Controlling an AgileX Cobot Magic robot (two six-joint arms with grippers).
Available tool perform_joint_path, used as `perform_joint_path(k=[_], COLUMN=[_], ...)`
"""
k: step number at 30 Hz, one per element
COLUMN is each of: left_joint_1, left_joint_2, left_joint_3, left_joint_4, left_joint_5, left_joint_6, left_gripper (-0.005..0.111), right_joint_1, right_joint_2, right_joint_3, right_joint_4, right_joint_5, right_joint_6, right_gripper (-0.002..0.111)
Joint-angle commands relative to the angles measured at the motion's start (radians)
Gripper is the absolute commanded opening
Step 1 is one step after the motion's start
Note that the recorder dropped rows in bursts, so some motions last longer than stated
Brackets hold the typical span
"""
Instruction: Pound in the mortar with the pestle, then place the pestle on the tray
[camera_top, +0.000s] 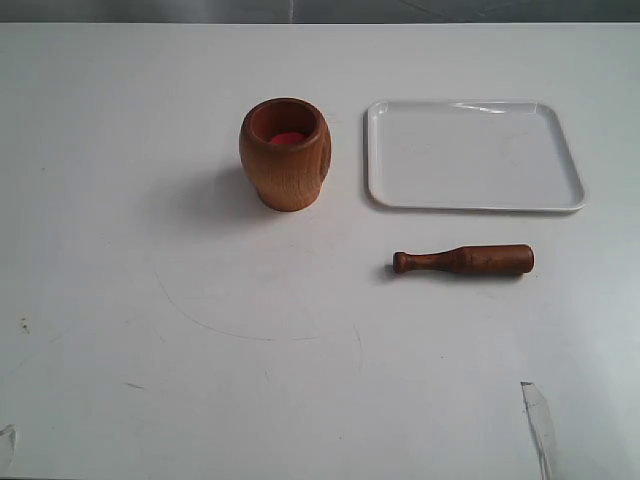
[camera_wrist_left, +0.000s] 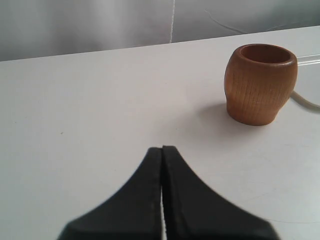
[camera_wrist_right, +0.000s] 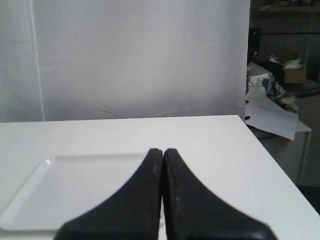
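The light brown wooden mortar (camera_top: 285, 153) stands upright on the white table, reddish inside; the left wrist view shows the mortar (camera_wrist_left: 260, 83) too. To its right lies the flat white tray (camera_top: 472, 155), with nothing on it, and the right wrist view shows the tray (camera_wrist_right: 75, 190) as well. The dark reddish-brown pestle (camera_top: 464, 260) lies flat on the table in front of the tray, knob end pointing left. My left gripper (camera_wrist_left: 162, 148) is shut and holds nothing, well short of the mortar. My right gripper (camera_wrist_right: 163, 151) is shut and holds nothing, well short of the tray. Neither gripper shows in the exterior view.
The white table (camera_top: 150, 330) has faint curved scuff marks in front of the mortar. Its right edge (camera_wrist_right: 265, 150) drops off beside a cluttered room with papers and boxes. A white backdrop stands behind the table.
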Motion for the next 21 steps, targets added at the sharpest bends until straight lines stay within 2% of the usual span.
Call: perform_joint_path(k=[1,10,19,21], left_joint_1=[-0.008,-0.008,-0.008,-0.008], left_joint_2=[-0.001,-0.001,-0.001,-0.001], left_joint_3=[0.001,0.001,0.001,0.001], left_joint_4=[-0.007,-0.007,-0.007,-0.007], left_joint_5=[-0.003,-0.003,-0.003,-0.003], left_joint_6=[-0.008,-0.008,-0.008,-0.008], left_gripper=[0.0,0.0,0.0,0.0], right_joint_1=[-0.001,-0.001,-0.001,0.001], right_joint_2=[-0.003,-0.003,-0.003,-0.003], right_joint_3=[0.004,0.004,0.004,-0.041], right_joint_4=[0.04,0.052,0.268,0.275], right_joint_5=[-0.062,-0.104,-0.215,-0.221], right_joint_6=[0.006,0.013,0.069,0.072], right_gripper=[0.0,0.0,0.0,0.0])
